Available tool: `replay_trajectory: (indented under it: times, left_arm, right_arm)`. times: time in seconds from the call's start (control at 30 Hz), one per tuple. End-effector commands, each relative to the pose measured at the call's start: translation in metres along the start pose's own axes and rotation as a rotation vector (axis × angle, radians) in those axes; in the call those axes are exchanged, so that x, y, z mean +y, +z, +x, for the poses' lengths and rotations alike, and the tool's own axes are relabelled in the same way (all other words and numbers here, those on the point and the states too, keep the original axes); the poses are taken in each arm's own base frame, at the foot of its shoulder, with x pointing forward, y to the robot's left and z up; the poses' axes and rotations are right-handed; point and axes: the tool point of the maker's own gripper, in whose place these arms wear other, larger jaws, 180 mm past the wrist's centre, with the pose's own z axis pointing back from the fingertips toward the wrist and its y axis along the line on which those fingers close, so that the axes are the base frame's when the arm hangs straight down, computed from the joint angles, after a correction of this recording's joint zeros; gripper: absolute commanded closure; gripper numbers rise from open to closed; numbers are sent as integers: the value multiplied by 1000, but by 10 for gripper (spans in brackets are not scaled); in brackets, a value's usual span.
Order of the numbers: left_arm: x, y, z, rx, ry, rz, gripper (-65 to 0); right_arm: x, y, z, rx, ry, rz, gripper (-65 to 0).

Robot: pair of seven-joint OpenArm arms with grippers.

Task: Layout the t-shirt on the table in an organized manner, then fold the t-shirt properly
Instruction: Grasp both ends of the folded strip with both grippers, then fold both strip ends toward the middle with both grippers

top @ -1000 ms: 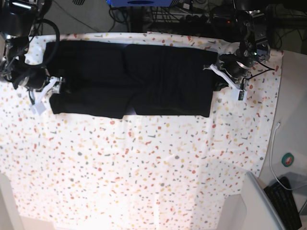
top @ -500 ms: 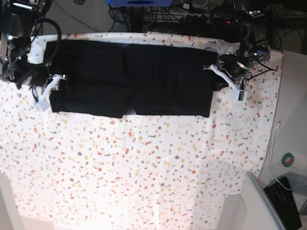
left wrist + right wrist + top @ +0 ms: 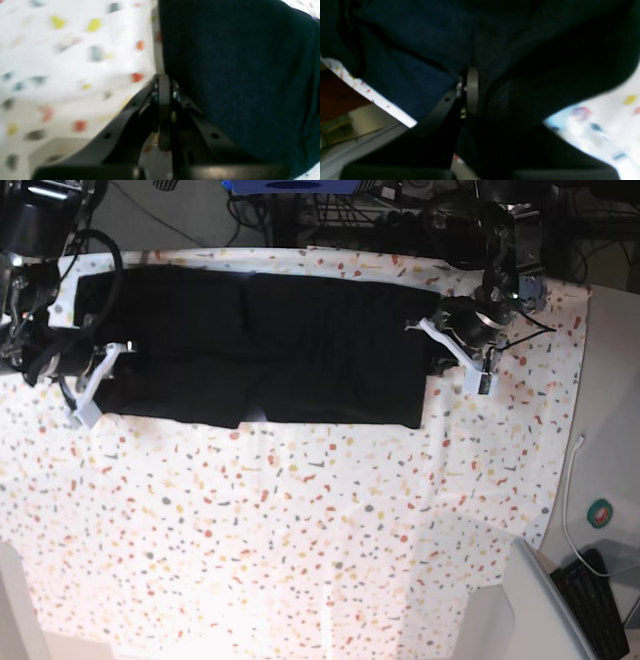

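Observation:
The black t-shirt [image 3: 260,345] lies as a wide flat band across the far part of the speckled table [image 3: 300,530], with no print showing. My left gripper [image 3: 440,360] is at the shirt's right edge. In the left wrist view the left gripper [image 3: 163,82] is shut, pinching the hem of the shirt [image 3: 237,75] over the table [image 3: 62,62]. My right gripper [image 3: 105,365] is at the shirt's left edge. In the right wrist view the right gripper [image 3: 471,75] is shut with the shirt [image 3: 420,50] bunched around it.
A plain grey side surface [image 3: 610,440] lies to the right with a white cable [image 3: 570,500], a round green tag [image 3: 600,513] and a keyboard [image 3: 600,600]. Cables and equipment [image 3: 400,210] crowd the far edge. The table's edge [image 3: 370,92] is close to the right gripper.
My left gripper and the whole shirt have shifted to the left in the base view. The shirt's right edge has drawn in and its left end now reaches nearer the table's left edge.

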Motion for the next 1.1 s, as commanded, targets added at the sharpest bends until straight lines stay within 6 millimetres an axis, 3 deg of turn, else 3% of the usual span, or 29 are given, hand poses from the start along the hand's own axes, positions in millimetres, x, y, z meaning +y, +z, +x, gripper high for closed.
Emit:
replay_trajectory:
  times: [0.0, 0.17, 0.43, 0.77, 0.93, 1.07]
  left_arm:
    - [-7, -1, -22, 96, -19, -8, 0]
    - [-26, -8, -24, 90, 2, -35, 0]
    - [-70, -23, -20, 101, -55, -140, 0]
    - [-92, -38, -9, 97, -93, -149, 0]
    - [-93, -39, -1, 85, -101, -149, 0]
    - [-98, -41, -2, 94, -109, -163, 0]
  right_arm:
    - [8, 8, 15, -54, 14, 1, 0]
    - [44, 20, 31, -114, 4, -21, 0]
    - [101, 0, 50, -80, -62, 10, 0]
    - [177, -18, 55, -60, -49, 119, 0]
    - [190, -19, 62, -74, -43, 146, 0]
    - [186, -27, 65, -54, -112, 129, 0]
